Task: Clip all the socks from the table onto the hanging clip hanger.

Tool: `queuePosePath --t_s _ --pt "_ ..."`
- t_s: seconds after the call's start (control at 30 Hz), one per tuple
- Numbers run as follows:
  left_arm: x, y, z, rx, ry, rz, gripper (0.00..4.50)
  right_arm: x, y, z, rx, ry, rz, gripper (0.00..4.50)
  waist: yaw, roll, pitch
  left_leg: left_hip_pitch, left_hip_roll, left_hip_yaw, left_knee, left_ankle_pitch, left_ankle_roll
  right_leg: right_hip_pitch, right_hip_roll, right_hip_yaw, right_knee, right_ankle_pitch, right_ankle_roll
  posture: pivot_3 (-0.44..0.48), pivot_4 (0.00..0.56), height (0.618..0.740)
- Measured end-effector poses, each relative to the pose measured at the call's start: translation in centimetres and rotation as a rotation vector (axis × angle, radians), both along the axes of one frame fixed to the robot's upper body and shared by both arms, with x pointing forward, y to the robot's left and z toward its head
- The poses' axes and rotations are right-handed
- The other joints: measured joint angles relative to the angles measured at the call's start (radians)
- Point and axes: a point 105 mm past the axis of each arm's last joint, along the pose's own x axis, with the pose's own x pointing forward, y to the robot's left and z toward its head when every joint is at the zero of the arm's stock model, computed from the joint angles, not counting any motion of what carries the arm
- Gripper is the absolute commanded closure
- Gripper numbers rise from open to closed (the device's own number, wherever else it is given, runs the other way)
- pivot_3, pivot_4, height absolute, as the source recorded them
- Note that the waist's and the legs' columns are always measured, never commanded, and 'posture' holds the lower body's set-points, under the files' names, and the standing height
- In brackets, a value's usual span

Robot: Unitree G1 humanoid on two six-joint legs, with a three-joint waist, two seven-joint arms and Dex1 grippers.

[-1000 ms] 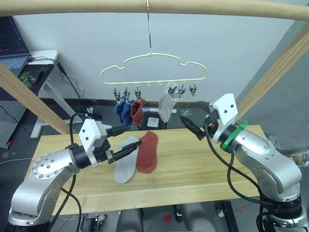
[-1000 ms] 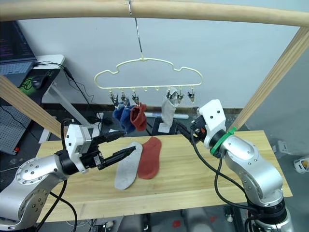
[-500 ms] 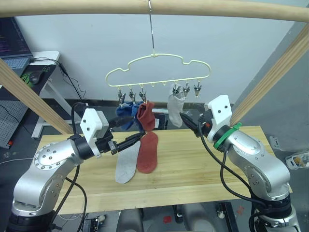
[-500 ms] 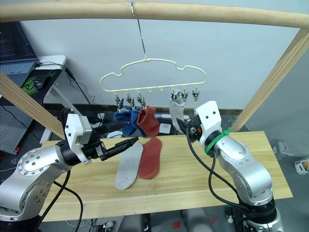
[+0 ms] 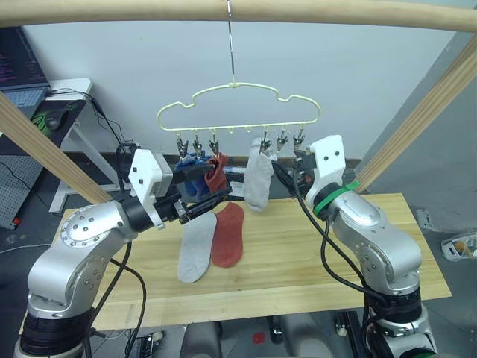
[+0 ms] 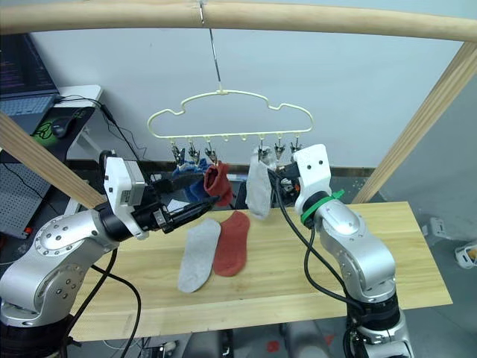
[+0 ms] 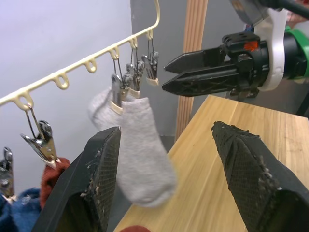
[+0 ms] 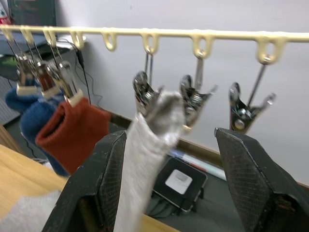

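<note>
Table (image 5: 298, 261): 2 socks, grey (image 5: 195, 247), red (image 5: 227, 234); hanger (image 5: 238, 108): 4 clipped

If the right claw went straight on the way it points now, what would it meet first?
Most likely the hanging grey sock: in the right wrist view it dangles from a clip of the clip hanger between the open fingers of the right claw. Depth is unclear; it might pass just beside it.

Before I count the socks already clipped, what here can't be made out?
- Blue socks: head views, bunched behind the left gripper; count unclear.
- Blue socks, left wrist view: cut off at the edge.
- Hanging grey sock, right wrist view: blurred; clip bite unclear.
- Clip hanger: empty loops may lack clips; too small.
</note>
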Motion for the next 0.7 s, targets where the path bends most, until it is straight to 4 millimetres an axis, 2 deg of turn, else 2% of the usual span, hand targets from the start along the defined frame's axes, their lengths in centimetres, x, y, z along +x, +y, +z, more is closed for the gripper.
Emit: queuePosePath --t_s 0.23,0.7 --pt "0.1 -0.4 0.4 0.003 -0.013 -0.012 1.25 1.1 0.5 -1.0 0.001 0.03 -0.033 1.45 0.001 0.001 0.001 0.0 0.0 0.0 0.0 0.0 0.0 0.0 0.0 0.0 0.0 0.0 0.0 -0.093 0.283 0.74" --pt "0.4 -0.8 0.9 0.009 -0.022 -0.017 1.25 3.1 0.1 -0.4 -0.007 -0.028 -0.096 1.45 0.001 0.002 0.003 0.0 0.0 0.0 -0.001 0.0 0.0 0.0 0.0 0.0 -0.001 -0.002 0.002 -0.091 0.283 0.74"
